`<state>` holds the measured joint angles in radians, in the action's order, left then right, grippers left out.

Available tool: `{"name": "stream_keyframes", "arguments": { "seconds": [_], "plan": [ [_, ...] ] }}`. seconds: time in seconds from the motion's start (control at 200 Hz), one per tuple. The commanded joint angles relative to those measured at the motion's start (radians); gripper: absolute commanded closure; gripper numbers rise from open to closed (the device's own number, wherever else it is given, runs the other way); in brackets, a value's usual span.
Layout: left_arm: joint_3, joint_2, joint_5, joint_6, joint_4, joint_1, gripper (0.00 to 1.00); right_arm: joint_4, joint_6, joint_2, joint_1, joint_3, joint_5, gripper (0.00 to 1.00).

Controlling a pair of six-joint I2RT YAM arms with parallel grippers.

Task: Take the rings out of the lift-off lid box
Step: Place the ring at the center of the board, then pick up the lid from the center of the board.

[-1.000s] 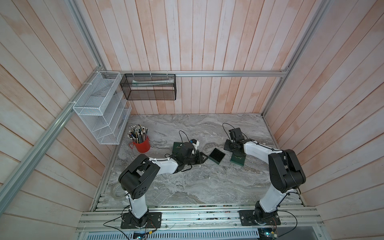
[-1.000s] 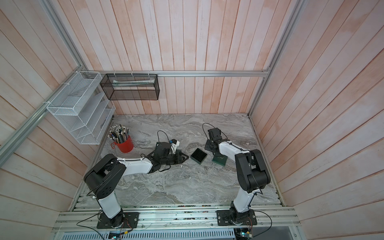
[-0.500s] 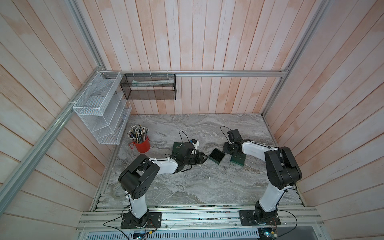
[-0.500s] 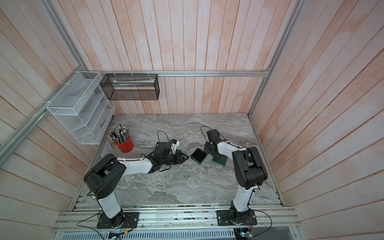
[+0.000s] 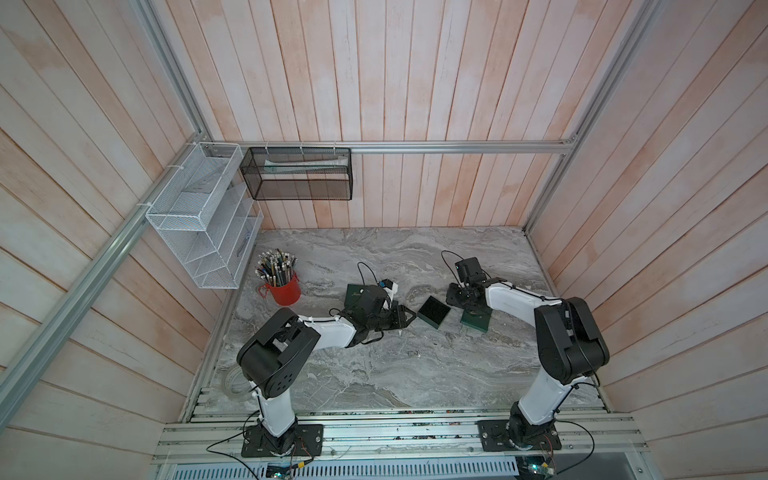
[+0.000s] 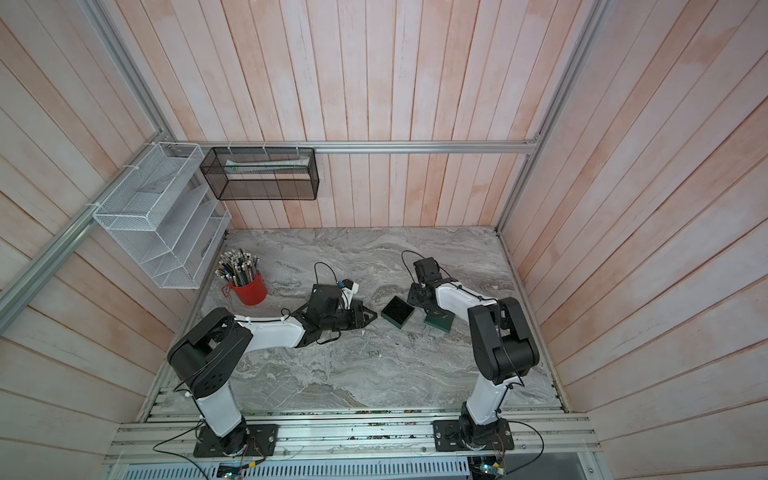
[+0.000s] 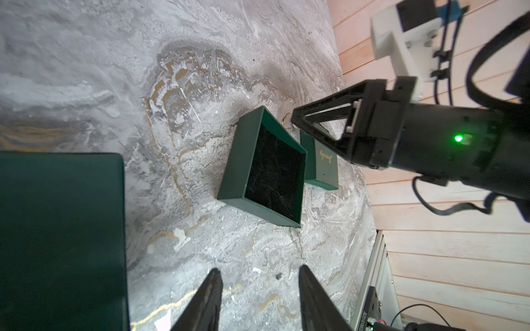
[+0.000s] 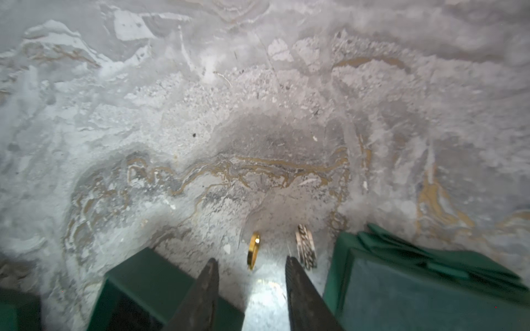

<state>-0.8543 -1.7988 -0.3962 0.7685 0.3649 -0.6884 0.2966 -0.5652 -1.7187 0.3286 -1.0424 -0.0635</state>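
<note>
1. Gold ring (image 8: pixel 253 250) and a pale sparkly ring (image 8: pixel 305 249) are both out on the tabletop (image 8: pixel 200 114). They sit in the gap between the open green box (image 8: pixel 137 275) and its lid (image 8: pixel 401 286), and the pale one is just beside the lid.
2. Your right jaws are spread apart and gripping nothing. They hover low, with the gold ring right off their tips. The left jaws are open and empty too, well apart from the rings, next to a second green box (image 7: pixel 57 229).
3. That gold one looks like it's up on its edge, so I'd guess it rolls at the slightest nudge. Back the right arm out by going up first, then away. Don't sweep sideways, and don't close on the way out.
4. Mind the box wall and the lid on either side of you. Clipping either one could shove it into a ring.
5. From the left wrist view the black lining (image 7: pixel 275 172) looks empty. It's dark in there though, and a thin band could hide, so take a proper look before you call it done.
6. The second box looks shut, so you can't tell if anything's inside it.
</note>
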Motion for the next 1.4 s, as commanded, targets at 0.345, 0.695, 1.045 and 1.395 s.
{"name": "stream_keyframes", "arguments": {
  "seconds": [0.345, 0.695, 1.045, 1.395],
  "plan": [
    [0.014, 0.038, -0.006, -0.059, 0.032, 0.006, 0.06, 0.147, -0.088, 0.212, -0.068, 0.159, -0.156, 0.09],
    [0.029, 0.053, -0.005, -0.065, 0.039, 0.007, 0.02, 0.099, -0.073, 0.116, -0.080, 0.171, -0.110, 0.07],
    [0.023, 0.037, -0.003, -0.063, 0.038, 0.011, 0.02, 0.087, -0.056, 0.077, -0.081, 0.163, -0.153, 0.11],
    [-0.028, 0.022, 0.023, -0.075, 0.019, 0.011, 0.02, 0.084, -0.046, 0.064, -0.085, 0.163, -0.172, 0.19]
  ]
}}
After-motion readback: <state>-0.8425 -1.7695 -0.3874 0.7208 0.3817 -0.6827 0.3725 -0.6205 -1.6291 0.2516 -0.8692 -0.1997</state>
